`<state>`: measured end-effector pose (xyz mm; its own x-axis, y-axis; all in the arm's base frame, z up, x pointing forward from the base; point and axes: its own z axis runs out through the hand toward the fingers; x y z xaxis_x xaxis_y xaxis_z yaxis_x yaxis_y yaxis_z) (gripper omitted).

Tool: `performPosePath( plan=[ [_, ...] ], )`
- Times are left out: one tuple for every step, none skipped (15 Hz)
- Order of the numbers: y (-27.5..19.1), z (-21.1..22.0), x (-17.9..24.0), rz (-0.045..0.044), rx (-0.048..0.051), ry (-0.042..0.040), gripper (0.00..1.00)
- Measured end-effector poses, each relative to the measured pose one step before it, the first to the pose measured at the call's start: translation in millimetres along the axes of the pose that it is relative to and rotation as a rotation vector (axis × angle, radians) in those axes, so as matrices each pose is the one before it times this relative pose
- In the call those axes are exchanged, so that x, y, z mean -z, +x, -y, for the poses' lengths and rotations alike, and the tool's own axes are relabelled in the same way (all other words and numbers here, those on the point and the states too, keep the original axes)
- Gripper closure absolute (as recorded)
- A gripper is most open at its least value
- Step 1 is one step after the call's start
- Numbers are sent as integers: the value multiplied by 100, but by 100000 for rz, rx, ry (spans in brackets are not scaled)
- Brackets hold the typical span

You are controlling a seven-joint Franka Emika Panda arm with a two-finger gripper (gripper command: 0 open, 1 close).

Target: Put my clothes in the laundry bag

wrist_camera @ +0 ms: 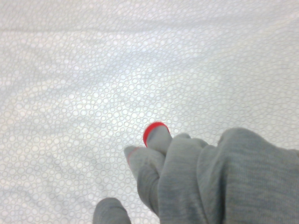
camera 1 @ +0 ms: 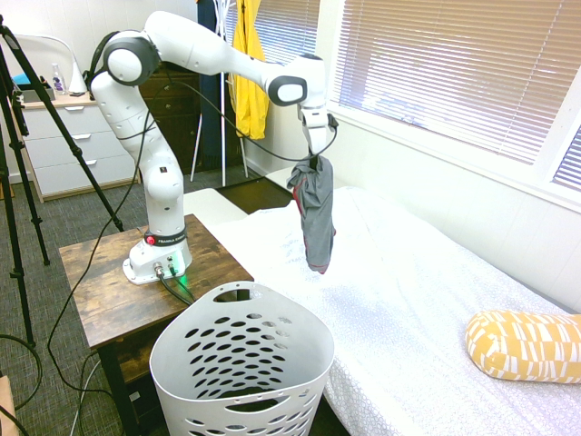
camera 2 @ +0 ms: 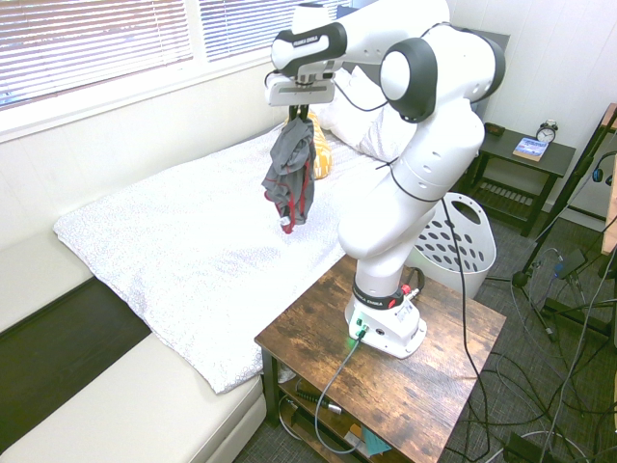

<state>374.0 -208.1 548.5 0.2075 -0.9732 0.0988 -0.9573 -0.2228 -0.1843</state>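
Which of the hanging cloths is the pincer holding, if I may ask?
The grey, red-trimmed garment, above the bed; the yellow cloth hangs near a window.

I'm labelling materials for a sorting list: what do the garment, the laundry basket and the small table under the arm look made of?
Garment: soft matte knit, perhaps cotton, with fine ribbing.
Laundry basket: likely smooth satin plastic, thin-walled with oval holes.
Table: brown wood-look top, possibly laminate, with streaky grain.

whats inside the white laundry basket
Through the open top of the laundry basket, only its bare inner wall with oval holes shows, no clothing. The bottom is hidden behind the near wall, so whether anything lies down there cannot be seen.
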Motion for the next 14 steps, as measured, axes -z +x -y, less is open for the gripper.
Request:
performPosePath(
  plan=[
    [599,-1820,1845,-1570,-2549,488,100],
    [726,-1863,1626,-1607,-2643,213,100],
    [779,-1912,1547,-1600,-2739,132,100],
    [816,-1919,1430,-1605,-2615,-344,100],
    [817,-1923,1320,-1710,-2497,-796,100],
    [866,-2086,1251,-1794,-2531,-936,100],
    [904,-2146,1290,-1841,-2706,-677,100],
    [899,-2039,1260,-1579,-2350,-158,100],
    [872,-1869,1237,-1298,-2107,120,100],
    [809,-1604,988,-1105,-2196,-34,100],
    [853,-1665,578,-991,-2320,-207,100],
    [884,-1425,-24,-601,-2269,-842,100],
    [741,-1168,-274,-35,-2114,-982,100],
    [592,-1047,-406,275,-1720,-992,100]
  ],
)
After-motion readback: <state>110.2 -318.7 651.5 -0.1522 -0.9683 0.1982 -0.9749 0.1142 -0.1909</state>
